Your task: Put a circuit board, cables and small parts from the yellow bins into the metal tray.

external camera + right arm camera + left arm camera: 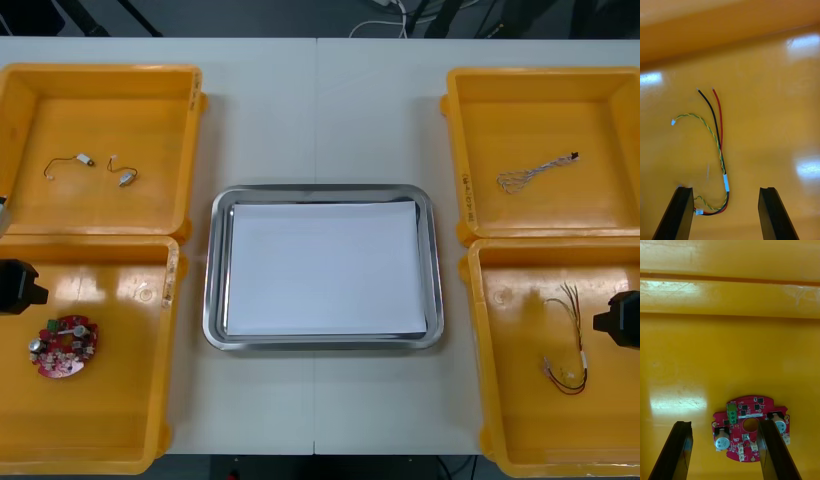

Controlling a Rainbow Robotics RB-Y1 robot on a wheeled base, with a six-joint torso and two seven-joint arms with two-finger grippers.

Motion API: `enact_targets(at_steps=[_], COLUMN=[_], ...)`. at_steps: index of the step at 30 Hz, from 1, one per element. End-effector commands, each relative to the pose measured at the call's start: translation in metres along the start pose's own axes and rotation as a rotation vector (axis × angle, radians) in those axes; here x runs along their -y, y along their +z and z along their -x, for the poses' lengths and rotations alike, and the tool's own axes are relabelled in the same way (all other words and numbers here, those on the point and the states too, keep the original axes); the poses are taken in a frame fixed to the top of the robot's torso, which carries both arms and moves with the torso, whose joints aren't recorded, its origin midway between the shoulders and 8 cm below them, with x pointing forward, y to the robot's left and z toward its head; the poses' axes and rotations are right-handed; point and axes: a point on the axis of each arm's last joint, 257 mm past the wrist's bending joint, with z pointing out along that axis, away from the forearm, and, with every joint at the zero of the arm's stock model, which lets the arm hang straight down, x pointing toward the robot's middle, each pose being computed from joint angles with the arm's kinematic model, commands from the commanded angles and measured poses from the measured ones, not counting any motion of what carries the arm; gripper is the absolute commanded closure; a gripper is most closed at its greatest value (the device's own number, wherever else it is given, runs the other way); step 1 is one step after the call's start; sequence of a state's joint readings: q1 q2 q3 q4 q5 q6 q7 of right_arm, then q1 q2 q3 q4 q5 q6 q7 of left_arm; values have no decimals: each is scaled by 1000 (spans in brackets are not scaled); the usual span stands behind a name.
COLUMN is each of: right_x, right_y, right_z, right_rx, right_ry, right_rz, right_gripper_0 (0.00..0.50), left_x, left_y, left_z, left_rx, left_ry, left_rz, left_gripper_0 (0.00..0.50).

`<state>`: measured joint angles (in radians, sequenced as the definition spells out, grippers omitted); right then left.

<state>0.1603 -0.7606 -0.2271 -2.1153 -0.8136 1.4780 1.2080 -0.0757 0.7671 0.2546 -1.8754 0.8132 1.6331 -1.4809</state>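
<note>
We find the left claw (724,424) open, hanging over the round red circuit board (752,407), which lies in the near left yellow bin (130,420). The right claw (725,189) is likewise open above the red and yellow cable (726,182) in the near right yellow bin (520,420). The white-lined metal tray (213,270) sits mid-worktop (320,120), between the bins.

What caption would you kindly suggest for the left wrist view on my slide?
Left gripper, fingers open, hovering above the round red circuit board in a yellow bin.
</note>
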Motion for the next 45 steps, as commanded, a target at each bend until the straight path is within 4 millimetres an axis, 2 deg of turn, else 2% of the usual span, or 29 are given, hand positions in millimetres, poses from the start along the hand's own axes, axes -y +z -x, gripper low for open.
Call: enact_targets(at_steps=[1,8,17,24,31,39,45], right_x=[-1,-3,-6,7,11,12,6], right_y=[3,15,34,43,51,57,60], right_z=[-7,-10,-10,-14,-23,-37,-45], right_rx=[18,34,60,65,44,17,5], right_ry=[-36,-47,-75,-157,-153,-145,-124], right_rz=[-5,-6,-7,-95,-107,-99,-79], right_gripper_0=[0,0,0,0,0,0,0], left_x=[6,11,7,4,5,6,8], left_y=[15,29,41,49,55,60,62], left_z=[-6,-8,-20,-30,-40,-40,-41], left_rx=[-7,9,20,22,11,28,28], left_ry=[-60,-70,-66,-59,-59,-53,-47], left_rz=[-3,-13,-9,-1,-1,0,-1], left_gripper_0=[0,0,0,0,0,0,0])
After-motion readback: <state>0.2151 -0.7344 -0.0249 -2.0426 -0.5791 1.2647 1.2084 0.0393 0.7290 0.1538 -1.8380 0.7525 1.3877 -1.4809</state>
